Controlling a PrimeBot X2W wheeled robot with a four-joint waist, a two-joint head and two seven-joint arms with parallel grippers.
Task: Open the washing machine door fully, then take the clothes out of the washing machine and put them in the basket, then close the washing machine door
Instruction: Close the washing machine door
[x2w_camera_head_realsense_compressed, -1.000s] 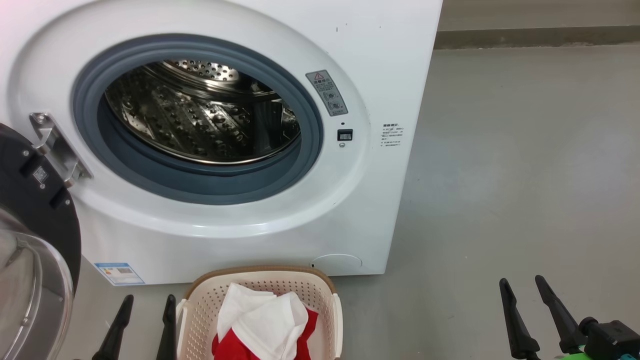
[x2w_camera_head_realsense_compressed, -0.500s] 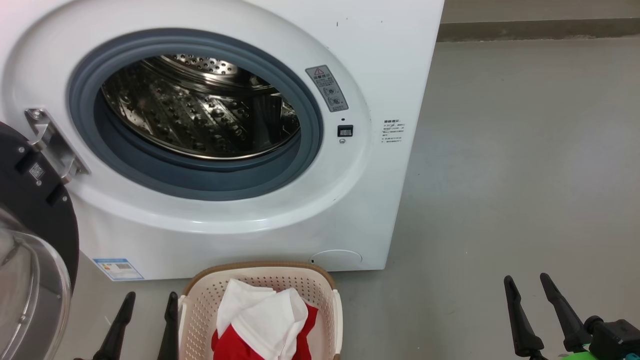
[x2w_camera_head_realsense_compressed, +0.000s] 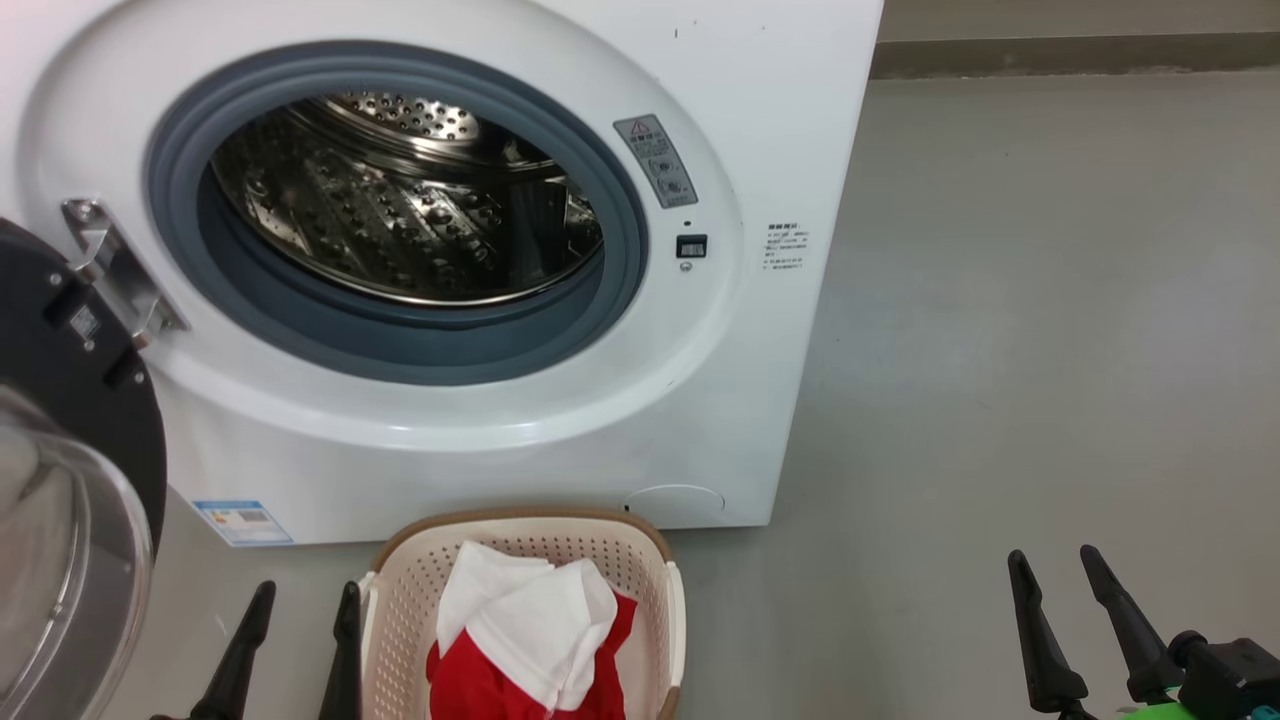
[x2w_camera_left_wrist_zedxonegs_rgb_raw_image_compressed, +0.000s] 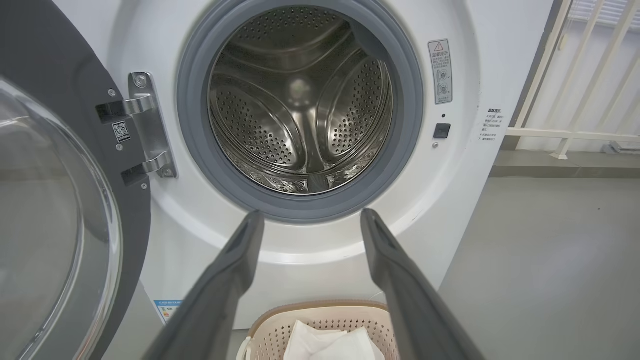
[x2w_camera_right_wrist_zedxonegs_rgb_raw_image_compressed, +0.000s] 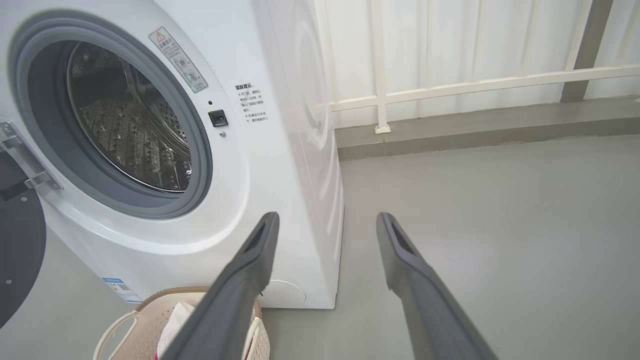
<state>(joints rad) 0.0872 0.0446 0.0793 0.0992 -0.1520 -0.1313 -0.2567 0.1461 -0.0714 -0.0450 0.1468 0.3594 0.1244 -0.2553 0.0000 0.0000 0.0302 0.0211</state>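
The white washing machine (x2w_camera_head_realsense_compressed: 760, 150) stands with its door (x2w_camera_head_realsense_compressed: 85, 400) swung wide to the left on its hinge (x2w_camera_head_realsense_compressed: 115, 270), and its steel drum (x2w_camera_left_wrist_zedxonegs_rgb_raw_image_compressed: 300, 100) has no garment in view. Red and white clothes (x2w_camera_head_realsense_compressed: 530, 640) lie in the cream basket (x2w_camera_head_realsense_compressed: 420, 580) on the floor in front of the machine. My left gripper (x2w_camera_head_realsense_compressed: 305, 595) hangs open just left of the basket. My right gripper (x2w_camera_head_realsense_compressed: 1052, 558) hangs open over the floor at the lower right. Both hold nothing, as the left wrist view of the left gripper (x2w_camera_left_wrist_zedxonegs_rgb_raw_image_compressed: 310, 215) and the right wrist view of the right gripper (x2w_camera_right_wrist_zedxonegs_rgb_raw_image_compressed: 327, 217) confirm.
Grey floor (x2w_camera_head_realsense_compressed: 1050, 350) spreads to the right of the machine. A white railing (x2w_camera_right_wrist_zedxonegs_rgb_raw_image_compressed: 475, 82) and a low grey kerb (x2w_camera_right_wrist_zedxonegs_rgb_raw_image_compressed: 475, 130) run along the back wall. The open door's glass bowl (x2w_camera_head_realsense_compressed: 50, 560) bulges out at the far left.
The head view has shifted a little, so the machine sits slightly higher and the basket shows more. Both grippers stay open and in place.
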